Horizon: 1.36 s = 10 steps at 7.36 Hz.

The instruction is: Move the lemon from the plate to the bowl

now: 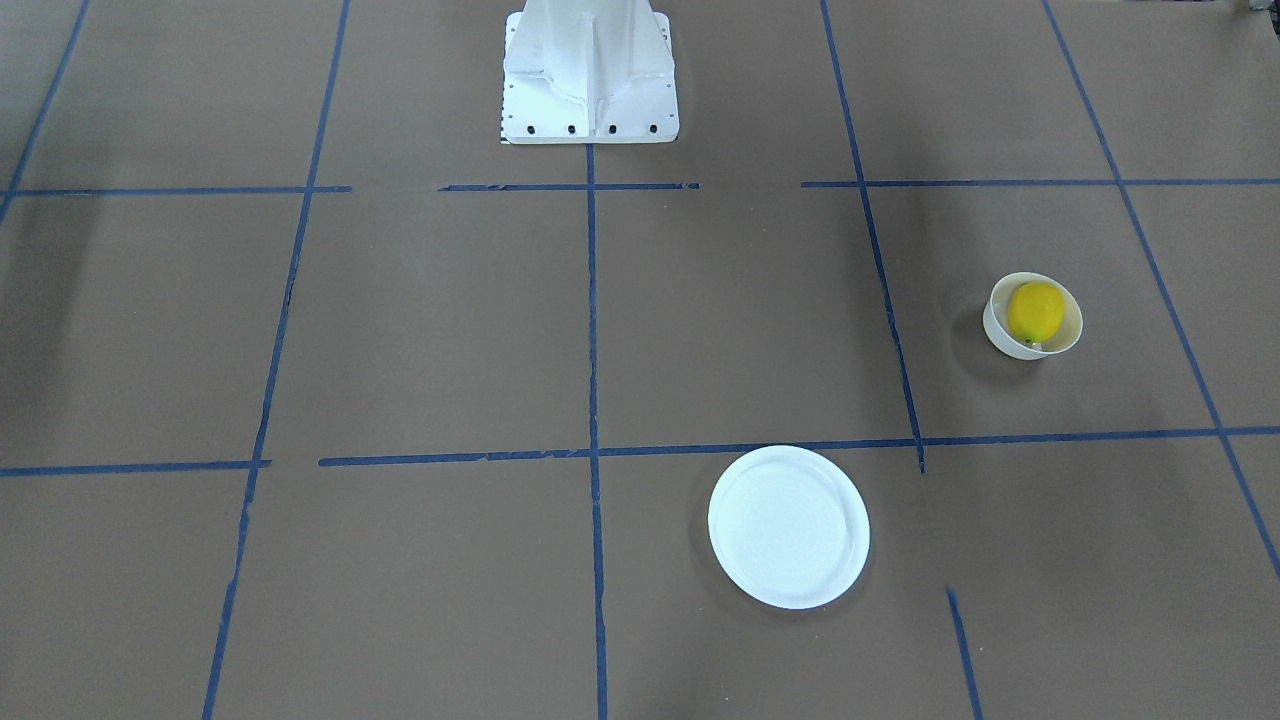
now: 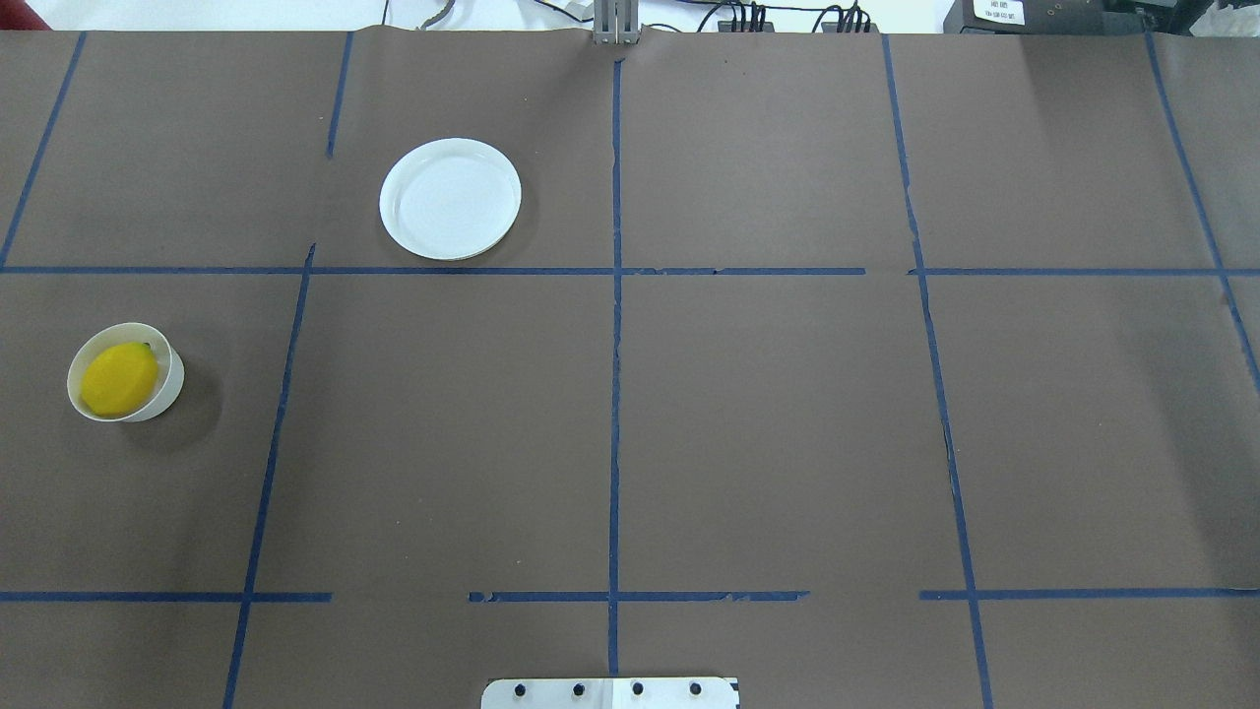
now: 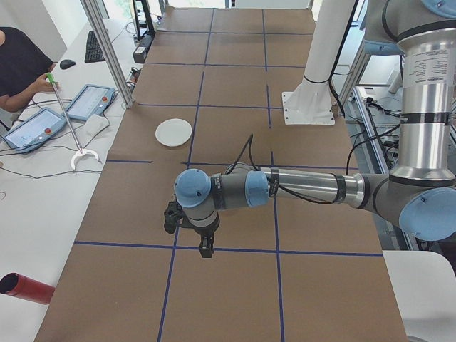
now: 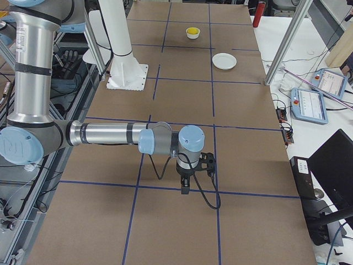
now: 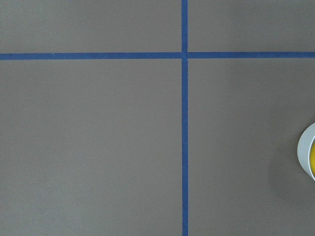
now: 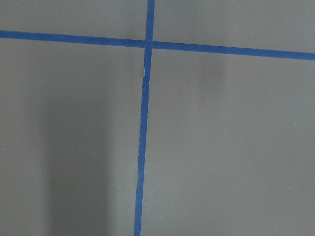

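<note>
The yellow lemon (image 1: 1035, 312) lies inside the small cream bowl (image 1: 1068, 338), on the robot's left side of the table; both also show in the overhead view, lemon (image 2: 118, 379) and bowl (image 2: 169, 389). The flat white plate (image 1: 788, 527) is bare, also in the overhead view (image 2: 450, 198). The left gripper (image 3: 206, 249) hangs high above the table in the exterior left view, near where the bowl stands. The right gripper (image 4: 185, 189) hangs above the other end. I cannot tell whether either is open or shut. The bowl's rim (image 5: 305, 156) shows at the left wrist view's right edge.
Brown paper with blue tape lines covers the table. The white robot base (image 1: 590, 75) stands at mid-table on the robot's side. Operators' tablets (image 3: 89, 102) and a grabber stick lie on a side desk beyond the far edge.
</note>
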Available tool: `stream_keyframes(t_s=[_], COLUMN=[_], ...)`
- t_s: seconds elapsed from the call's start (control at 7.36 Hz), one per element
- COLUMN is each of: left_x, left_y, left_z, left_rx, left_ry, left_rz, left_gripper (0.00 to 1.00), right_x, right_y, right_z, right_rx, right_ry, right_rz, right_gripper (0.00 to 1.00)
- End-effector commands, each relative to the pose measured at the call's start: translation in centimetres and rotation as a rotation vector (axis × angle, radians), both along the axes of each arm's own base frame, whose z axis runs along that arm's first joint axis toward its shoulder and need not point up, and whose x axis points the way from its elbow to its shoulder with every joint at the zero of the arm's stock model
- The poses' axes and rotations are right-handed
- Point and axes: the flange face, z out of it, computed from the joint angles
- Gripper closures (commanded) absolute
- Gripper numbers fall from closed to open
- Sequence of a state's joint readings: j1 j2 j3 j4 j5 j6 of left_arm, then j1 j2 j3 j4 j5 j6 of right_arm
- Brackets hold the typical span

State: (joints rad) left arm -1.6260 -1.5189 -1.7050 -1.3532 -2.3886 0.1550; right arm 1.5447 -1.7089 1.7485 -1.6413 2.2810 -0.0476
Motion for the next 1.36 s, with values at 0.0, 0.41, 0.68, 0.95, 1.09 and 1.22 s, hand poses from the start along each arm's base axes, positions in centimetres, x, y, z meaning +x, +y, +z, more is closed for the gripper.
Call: stream_keyframes(t_s=[0.0, 0.41, 0.68, 0.95, 1.09, 1.22], left_x=[0.0, 0.0, 0.1, -0.1, 0.0, 0.0], left_y=[0.1, 0.1, -0.6, -1.1, -1.1, -1.1], left_z=[0.2, 0.4, -0.7, -1.6, -1.0, -0.8], left_rx=[-0.003, -0.006, 0.020, 0.037, 0.026, 0.022], left_ry=[0.001, -0.001, 0.002, -0.002, -0.002, 0.002], left_rz=[0.000, 0.001, 0.002, 0.000, 0.003, 0.002], left_gripper=[0.00, 0.00, 0.00, 0.00, 0.00, 0.00], right_x=[0.0, 0.0, 0.0, 0.0, 0.0, 0.0], right_y=[0.0, 0.0, 0.0, 0.0, 0.0, 0.0], right_z=[0.0, 0.0, 0.0, 0.0, 0.0, 0.1], right_rx=[0.000, 0.000, 0.000, 0.000, 0.000, -0.001], right_ry=[0.000, 0.000, 0.000, 0.000, 0.000, 0.002], right_rz=[0.000, 0.000, 0.000, 0.000, 0.000, 0.000], right_gripper=[0.00, 0.00, 0.00, 0.00, 0.00, 0.00])
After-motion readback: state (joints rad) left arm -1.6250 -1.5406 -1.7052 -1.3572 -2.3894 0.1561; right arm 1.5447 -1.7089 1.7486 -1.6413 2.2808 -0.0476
